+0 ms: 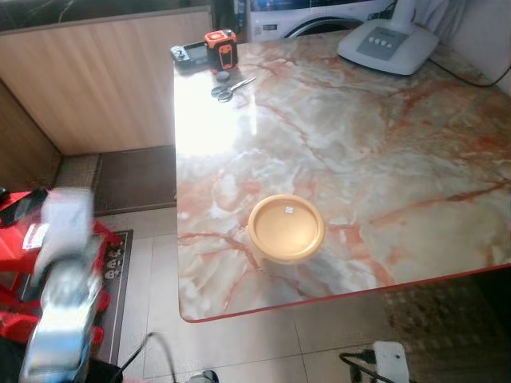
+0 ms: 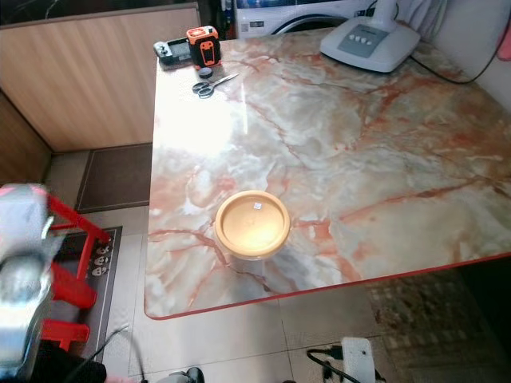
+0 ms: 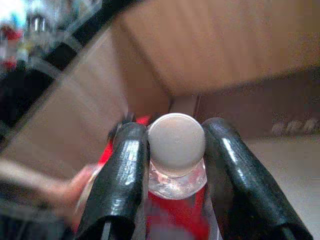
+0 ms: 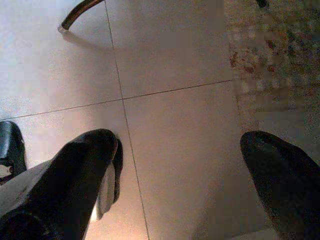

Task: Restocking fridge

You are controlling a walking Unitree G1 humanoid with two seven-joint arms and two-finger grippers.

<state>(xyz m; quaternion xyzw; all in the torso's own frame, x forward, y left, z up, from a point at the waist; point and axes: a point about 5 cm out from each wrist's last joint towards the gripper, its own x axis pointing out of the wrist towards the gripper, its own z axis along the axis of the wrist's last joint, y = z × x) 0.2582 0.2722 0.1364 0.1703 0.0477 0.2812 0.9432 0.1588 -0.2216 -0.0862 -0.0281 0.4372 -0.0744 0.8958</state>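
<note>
The left arm [image 1: 60,319] is raised at the near left corner of the marble surface [image 1: 359,152], off its edge and above the floor, its silver forearm blurred. In the left wrist view the left gripper [image 3: 176,150] has its jaws clenched on a bottle [image 3: 176,170] with a pale round cap [image 3: 176,142] and clear shoulders. One black finger [image 3: 122,175] presses each side of the neck, just under the cap. The bottle's long axis runs along the fingers, cap end pointing out past the fingertips toward a wood-panelled wall; whether it stands upright or tilts cannot be told.

The right gripper [image 4: 180,165] hangs low over the tiled floor [image 4: 175,60], its jaws released and spread wide with nothing between them. The edge of a patterned rug [image 4: 270,55] lies on the floor beside it.

On the surface, near the front edge, stands a round tan bowl [image 1: 286,229], well apart from the bottle. At the far left corner of the surface lie scissors [image 1: 230,89], an orange and black tape measure [image 1: 221,48] and a dark handheld device [image 1: 188,54]. A white appliance base [image 1: 387,44] sits at the far side. A red stool [image 2: 68,271] stands on the floor off the left edge of the surface.
</note>
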